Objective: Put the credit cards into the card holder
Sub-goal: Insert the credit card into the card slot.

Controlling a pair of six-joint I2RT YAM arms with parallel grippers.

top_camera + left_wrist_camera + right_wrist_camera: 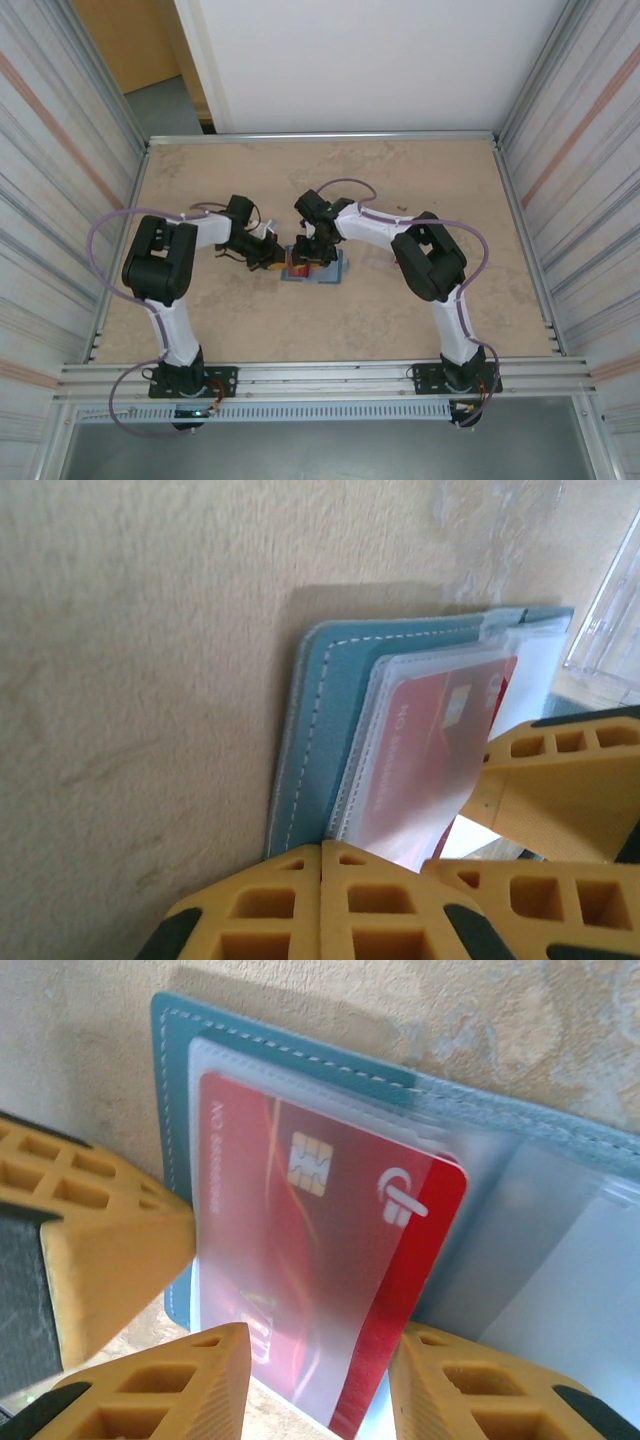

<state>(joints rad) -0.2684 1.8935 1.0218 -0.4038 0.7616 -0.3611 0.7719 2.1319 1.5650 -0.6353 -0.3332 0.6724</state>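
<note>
**Card holder and grippers.** The card holder [318, 270] was laid open at mid-table, bare table [400, 320] being left on every side, with the left gripper [272, 257] and right gripper [312, 252] met over it. From the right wrist, a red credit card [300, 1250] was shown half-sheathed in a clear sleeve, its near end at the right gripper's part-spread jaws. From the left wrist, the left gripper was seen pressed together at the card holder's edge, and a clear case [610, 620] was cut off by the frame.

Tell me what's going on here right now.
The teal card holder lies open on the table. The right pincer is part open at the end of a red credit card, the card already partly inside a clear pocket. The left pincer, shut, presses against the holder's edge, apparently steadying it.
</note>
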